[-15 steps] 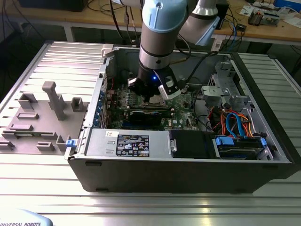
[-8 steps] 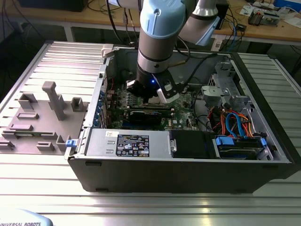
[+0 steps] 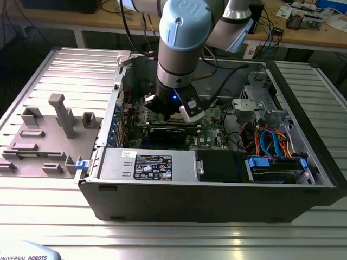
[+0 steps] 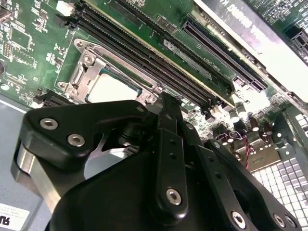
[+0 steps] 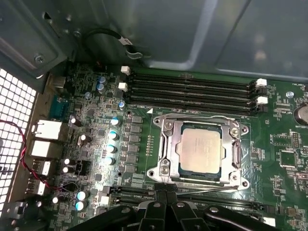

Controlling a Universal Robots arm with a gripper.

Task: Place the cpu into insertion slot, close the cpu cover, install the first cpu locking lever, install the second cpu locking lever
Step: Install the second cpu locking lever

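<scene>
Exterior view, from its left: grey fixture plate [image 3: 49, 138] with upright blocks on the ribbed table [image 3: 173, 238], just beside the open PC case [image 3: 217, 200]. Arm [image 3: 181, 43] reaching down into the case over the green motherboard [image 3: 214, 142]. Further toward that view's right: drive bay with blue and orange cables [image 3: 268, 143].

First wrist view: cpu [image 5: 200, 147] seated flat in the insertion slot [image 5: 168, 166], dull silver top showing through the window of the cpu cover [image 5: 233, 131], which lies down over the socket. Thin lever rod [image 5: 211, 188] along the socket edge nearest the gripper [image 5: 166, 198]. Four long black memory slots [image 5: 192, 91] beyond the socket's far side.

Gripper fingertips close together, nothing between them, tips right at the socket's near edge by the lever rod; contact not resolvable. Same in the second wrist view: black fingers [image 4: 169, 144] nearly closed, cpu [image 4: 113, 87] just past the tips.
</scene>
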